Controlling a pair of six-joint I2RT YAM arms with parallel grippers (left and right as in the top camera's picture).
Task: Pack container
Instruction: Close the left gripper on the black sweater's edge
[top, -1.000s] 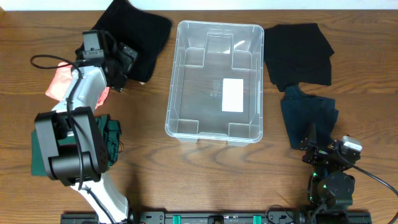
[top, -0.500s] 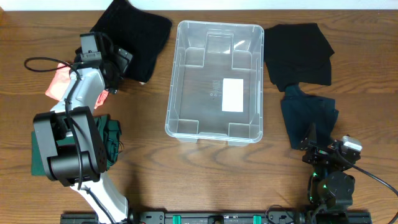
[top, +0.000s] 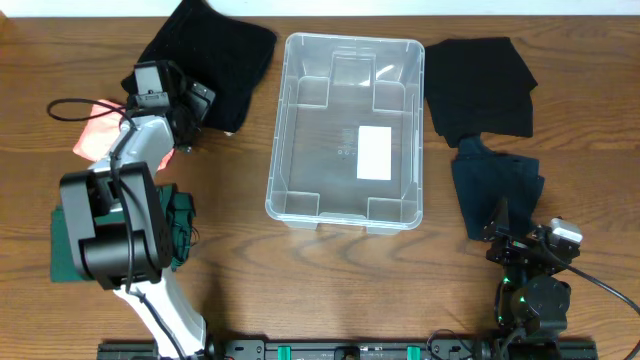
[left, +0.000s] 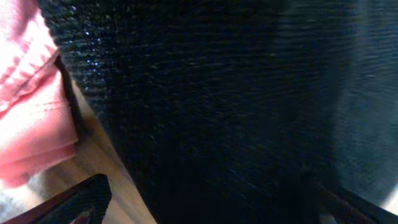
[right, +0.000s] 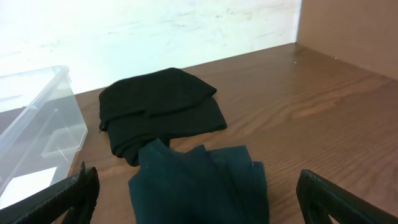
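Note:
The clear container (top: 300, 150) with a white label (top: 374, 152) sits mid-table and holds nothing; its corner shows in the right wrist view (right: 37, 118). My left gripper (top: 198, 105) is open, jaws spread over the edge of a black cloth (top: 215, 55) at the back left; that cloth fills the left wrist view (left: 236, 106). A pink cloth (top: 95, 130) lies beside it, also in the left wrist view (left: 28, 106). My right gripper (top: 528, 243) is open and empty at the front right, facing a dark teal cloth (right: 199, 183) and a black cloth (right: 161, 109).
A green cloth (top: 65, 240) lies at the front left under my left arm. On the right lie the black cloth (top: 480, 85) and the dark teal cloth (top: 495, 185). A cable (top: 75, 100) trails at the far left.
My left gripper has shifted slightly over the black cloth's edge, first left, then toward me. The right arm has not moved.

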